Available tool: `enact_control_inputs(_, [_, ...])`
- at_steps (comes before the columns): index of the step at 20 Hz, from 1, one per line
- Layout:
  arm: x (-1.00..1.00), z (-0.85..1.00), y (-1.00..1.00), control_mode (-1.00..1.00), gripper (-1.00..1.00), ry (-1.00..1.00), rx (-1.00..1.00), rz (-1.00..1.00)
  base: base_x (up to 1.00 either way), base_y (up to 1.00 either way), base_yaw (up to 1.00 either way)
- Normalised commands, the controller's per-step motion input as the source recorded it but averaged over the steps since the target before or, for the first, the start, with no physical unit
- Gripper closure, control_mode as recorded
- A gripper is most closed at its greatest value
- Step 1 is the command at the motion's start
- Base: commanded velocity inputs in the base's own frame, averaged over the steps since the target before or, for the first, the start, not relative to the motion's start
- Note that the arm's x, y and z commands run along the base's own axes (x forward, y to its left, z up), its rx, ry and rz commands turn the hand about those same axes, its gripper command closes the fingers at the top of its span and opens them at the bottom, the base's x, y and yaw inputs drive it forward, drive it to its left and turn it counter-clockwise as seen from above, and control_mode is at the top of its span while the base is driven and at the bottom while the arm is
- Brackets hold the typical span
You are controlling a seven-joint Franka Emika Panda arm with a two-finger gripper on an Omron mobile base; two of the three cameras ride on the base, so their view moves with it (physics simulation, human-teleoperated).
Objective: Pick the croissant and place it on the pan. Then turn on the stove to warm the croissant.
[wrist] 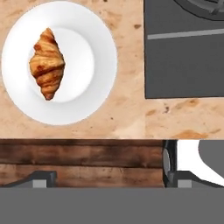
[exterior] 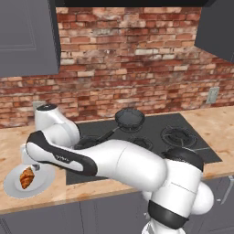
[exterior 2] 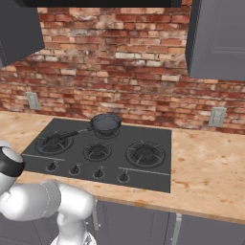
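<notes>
Kitchen with a red brick wall, grey cabinets above, and a pale wooden counter carrying the work.

Jaws: two dark tips show at the bottom of the hand view, set well apart, so the gripper stands wide with nothing between its fingers. It looks straight down over the counter's front edge, off to one side of the plate. In the left base view the arm is bent low and reaches to the counter's left end.

The croissant lies on the plate, off-centre toward the rim away from the stove, well apart from the tips. The plate sits near the counter's front edge, beside the stove's left edge, with a bare strip of wood between them.

The pan sits on the stove's rear burner, handle running left and forward across the cooktop. Knobs line the stove's front edge. Right of the stove lies open counter.
</notes>
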Motion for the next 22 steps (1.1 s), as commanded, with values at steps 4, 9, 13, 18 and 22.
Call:
enact_control_inputs(4, [0.26, -0.41, 0.39, -1.0, -1.0, 0.02, -0.01, -0.04, 0.0, 0.0, 0.0])
enact_control_inputs(9, [0.28, -0.37, 0.51, -1.0, -1.0, 0.11, -0.01, -0.01, 0.0, 0.0, 0.0])
enact_control_inputs(13, [0.33, -0.18, 0.56, -1.0, -1.0, 0.14, 0.0, -0.01, 0.0, 0.0, 0.0])
enact_control_inputs(18, [0.37, -0.08, 0.36, -1.0, -1.0, 0.08, 0.0, -0.04, 0.0, 0.0, 0.0])
enact_control_inputs(22, [0.35, -0.21, 0.05, -1.0, -1.0, 0.0, 0.0, -0.07, 0.0, 0.0, 0.0])
